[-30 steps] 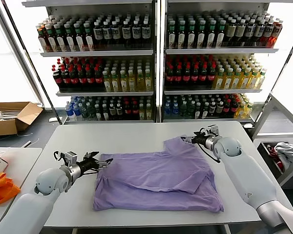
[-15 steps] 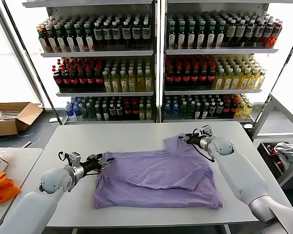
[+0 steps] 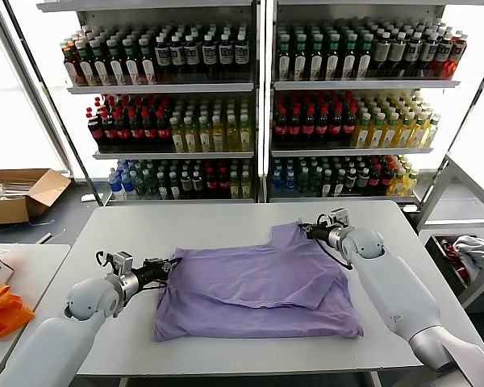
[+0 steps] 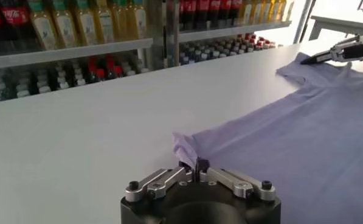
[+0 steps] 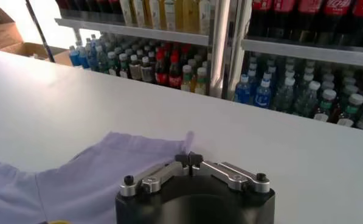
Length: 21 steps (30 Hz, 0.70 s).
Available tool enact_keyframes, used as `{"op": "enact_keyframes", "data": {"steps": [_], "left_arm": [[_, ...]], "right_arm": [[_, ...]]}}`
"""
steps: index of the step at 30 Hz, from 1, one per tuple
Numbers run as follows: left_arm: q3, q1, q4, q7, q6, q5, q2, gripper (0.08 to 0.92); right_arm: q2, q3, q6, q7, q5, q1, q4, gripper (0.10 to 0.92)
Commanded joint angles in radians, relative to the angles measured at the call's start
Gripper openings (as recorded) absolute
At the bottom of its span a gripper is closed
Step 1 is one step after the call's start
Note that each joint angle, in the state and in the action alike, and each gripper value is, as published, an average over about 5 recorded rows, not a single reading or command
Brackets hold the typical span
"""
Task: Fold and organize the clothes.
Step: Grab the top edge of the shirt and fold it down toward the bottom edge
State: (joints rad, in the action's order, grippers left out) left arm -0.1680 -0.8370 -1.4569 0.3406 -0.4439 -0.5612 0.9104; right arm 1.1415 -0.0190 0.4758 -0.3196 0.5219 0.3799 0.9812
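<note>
The thin lavender short-sleeved T-shirt (image 3: 258,294) is lying spread on the white table (image 3: 226,222); the left gripper (image 3: 166,264) is closing on its far-left corner, the right gripper (image 3: 308,230) is clamping its far-right corner.

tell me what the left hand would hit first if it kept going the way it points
The lavender T-shirt itself: the left hand is closing on the shirt's far-left corner and points across the table toward the right hand, so it would plough into the shirt's fabric first.

plain lavender t-shirt (image 3: 258,294) on white table (image 3: 145,230); orange cloth (image 3: 2,310) at left.
</note>
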Motion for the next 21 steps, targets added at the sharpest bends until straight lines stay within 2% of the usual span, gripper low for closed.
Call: {"op": "enact_keyframes", "data": {"steps": [1, 12, 21], "left_arm": [[-0.010, -0.017, -0.048, -0.011, 0.043, -0.011, -0.001, 0.107], [-0.073, -0.088, -0.157, -0.027, 0.060, -0.030, -0.023, 0.092], [-0.161, -0.200, -0.269, -0.042, 0.065, -0.041, -0.037, 0.092]], "right_arm": [[-0.001, 0.023, -0.004, 0.018, 0.062, 0.005, 0.066, 0.106], [-0.058, 0.107, 0.018, 0.065, 0.175, 0.093, 0.314, 0.106], [-0.155, 0.216, 0.037, 0.095, 0.269, 0.307, 0.598, 0.106]]}}
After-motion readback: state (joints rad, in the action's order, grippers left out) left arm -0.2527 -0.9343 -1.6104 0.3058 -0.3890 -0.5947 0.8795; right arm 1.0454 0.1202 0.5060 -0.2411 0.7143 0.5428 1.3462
